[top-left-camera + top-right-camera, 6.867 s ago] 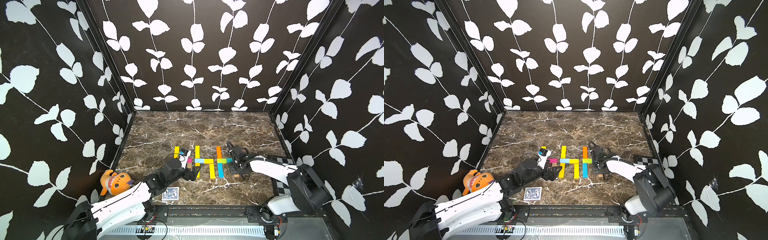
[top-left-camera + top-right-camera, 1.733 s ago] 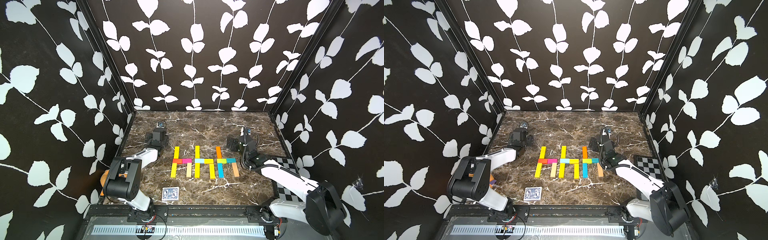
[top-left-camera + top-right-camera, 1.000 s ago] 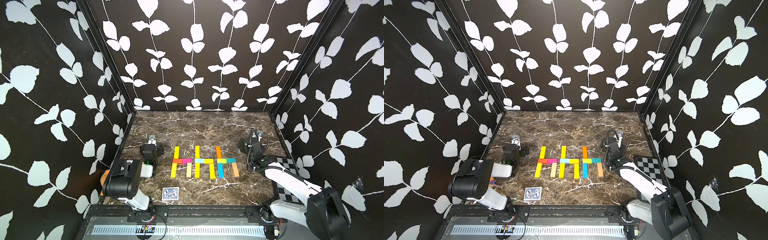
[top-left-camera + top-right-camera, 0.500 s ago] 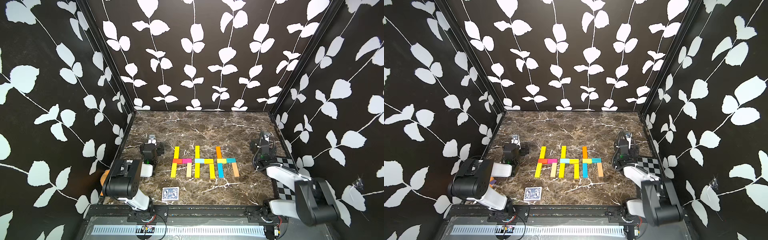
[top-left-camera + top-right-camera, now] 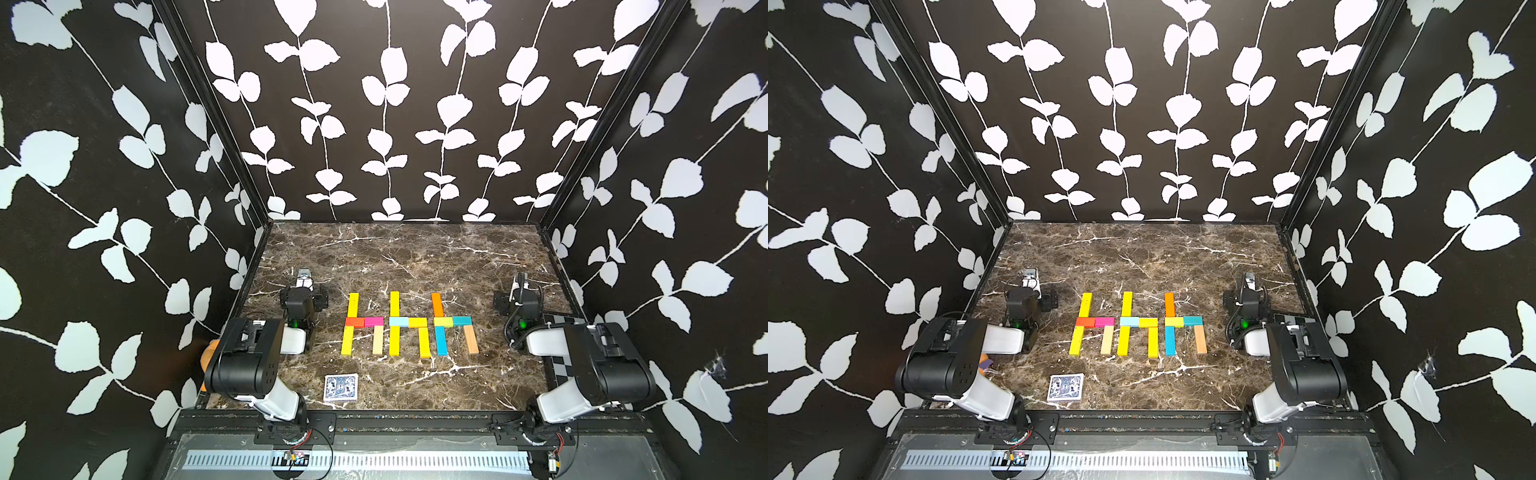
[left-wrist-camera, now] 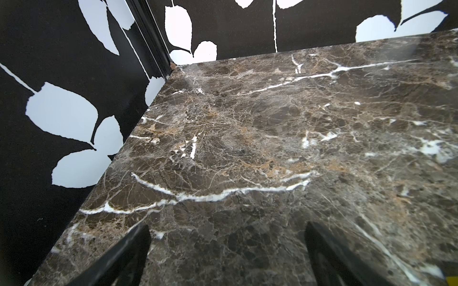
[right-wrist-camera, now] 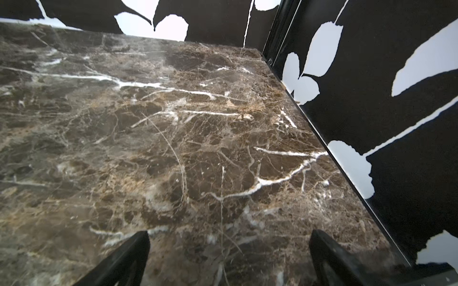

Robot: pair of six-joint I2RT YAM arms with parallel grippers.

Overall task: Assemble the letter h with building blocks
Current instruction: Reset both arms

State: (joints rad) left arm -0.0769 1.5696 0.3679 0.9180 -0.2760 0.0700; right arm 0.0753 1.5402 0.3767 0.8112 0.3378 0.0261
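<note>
The building blocks lie flat mid-table in both top views as three lowercase h shapes side by side. The left h (image 5: 352, 305) has yellow stem bars, a red and pink crossbar and a tan leg. The middle h (image 5: 394, 303) is yellow with one light blue bar. The right h (image 5: 436, 304) has an orange and blue stem, a yellow and teal crossbar and an orange leg (image 5: 1201, 338). My left gripper (image 5: 304, 291) (image 6: 226, 247) is open over bare marble, left of the blocks. My right gripper (image 5: 517, 297) (image 7: 228, 250) is open and empty, right of them.
A blue-patterned playing card (image 5: 340, 387) lies near the front edge. An orange toy (image 5: 206, 357) shows behind the left arm. A checkerboard (image 5: 563, 320) lies under the right arm. Black leaf-patterned walls enclose the marble table (image 5: 415, 257) on three sides.
The right arm has drawn back from the blocks to the right wall and folded in. The left arm has drawn back too. Both grippers stay open and the blocks have not moved.
</note>
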